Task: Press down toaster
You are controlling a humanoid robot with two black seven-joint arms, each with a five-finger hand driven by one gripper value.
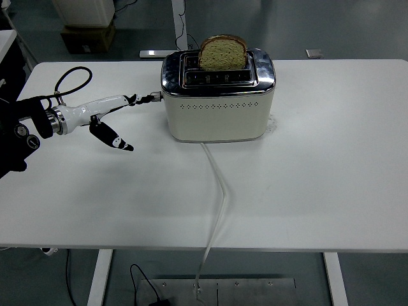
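My left arm comes in from the left edge, black at the shoulder end and white along the forearm, with a metal ring at the wrist and a black cable looping up behind it. My left robot hand (111,111) is stretched out flat to the right — the long fingers (137,99) lie together, straight and pointing right, their black tips at the far end of the reach. The thumb (115,137) splays away from them, angled down and to the right, well apart from the other fingers. The robot hand holds nothing. The forearm runs nearly level — only slightly raised toward the fingertips.
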